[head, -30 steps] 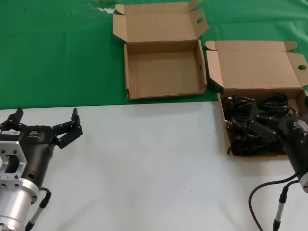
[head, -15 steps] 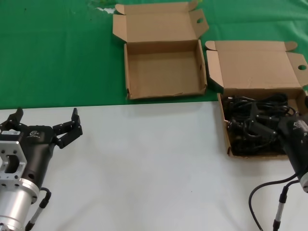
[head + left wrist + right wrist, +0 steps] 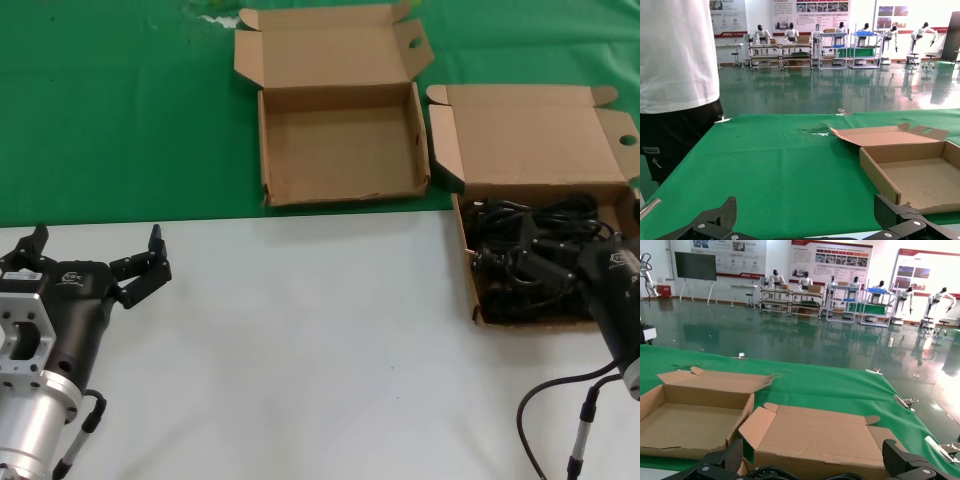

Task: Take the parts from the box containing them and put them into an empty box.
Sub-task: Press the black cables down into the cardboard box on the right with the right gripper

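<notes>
The box containing the parts [image 3: 468, 262] sits at the right on the white table, its notched lid [image 3: 530, 140] open and lying back. Black power cords [image 3: 520, 225] lie bundled inside. My right gripper [image 3: 575, 245] is open and low over the cords. In the right wrist view its fingers [image 3: 813, 455] straddle the box's back wall, with cord loops [image 3: 770, 472] just below. The empty box [image 3: 340, 150] stands on the green cloth left of it and also shows in the right wrist view [image 3: 685, 425]. My left gripper [image 3: 97, 245] is open and empty at the near left.
A green cloth [image 3: 120, 110] covers the far half of the table, with the white surface [image 3: 300, 350] nearer me. In the left wrist view, the empty box [image 3: 920, 175] lies ahead of the open left gripper [image 3: 806, 207], and a person in a white shirt [image 3: 675, 50] stands by the table.
</notes>
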Tool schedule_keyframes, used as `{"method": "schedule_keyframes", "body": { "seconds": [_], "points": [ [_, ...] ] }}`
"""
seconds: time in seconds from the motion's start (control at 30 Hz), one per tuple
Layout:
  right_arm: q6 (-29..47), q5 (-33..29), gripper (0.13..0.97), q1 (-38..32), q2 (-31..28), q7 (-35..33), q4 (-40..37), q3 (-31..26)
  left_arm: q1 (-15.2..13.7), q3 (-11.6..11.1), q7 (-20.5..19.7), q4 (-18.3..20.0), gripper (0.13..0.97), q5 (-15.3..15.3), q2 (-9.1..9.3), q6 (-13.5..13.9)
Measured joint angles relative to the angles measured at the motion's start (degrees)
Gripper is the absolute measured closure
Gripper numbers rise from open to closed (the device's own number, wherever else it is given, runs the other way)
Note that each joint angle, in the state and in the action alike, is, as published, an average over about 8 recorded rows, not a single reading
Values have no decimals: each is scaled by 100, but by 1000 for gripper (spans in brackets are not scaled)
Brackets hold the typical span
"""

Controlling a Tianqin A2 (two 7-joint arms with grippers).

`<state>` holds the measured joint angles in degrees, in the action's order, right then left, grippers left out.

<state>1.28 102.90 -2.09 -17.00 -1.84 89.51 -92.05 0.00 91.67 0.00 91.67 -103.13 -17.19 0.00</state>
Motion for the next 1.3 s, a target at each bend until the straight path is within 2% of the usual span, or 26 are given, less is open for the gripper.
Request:
{"method": "schedule_keyframes", "body": {
  "seconds": [0.5,0.8,1.07,1.1,1.3],
  "points": [
    [0,0,129,0,0,0,0,0,0,0,2,0,173,0,0,0],
    [-4,1,129,-5,-3,1,-7,-8,0,0,1,0,280,0,0,0],
    [-93,37,129,-67,-82,38,-73,-144,0,0,1,0,454,1,0,0],
    [-115,49,129,-74,-104,45,-76,-172,0,0,1,0,454,1,0,0],
    [-247,136,129,-116,-291,64,-81,-397,0,0,1,0,617,1,0,0]
  ]
}}
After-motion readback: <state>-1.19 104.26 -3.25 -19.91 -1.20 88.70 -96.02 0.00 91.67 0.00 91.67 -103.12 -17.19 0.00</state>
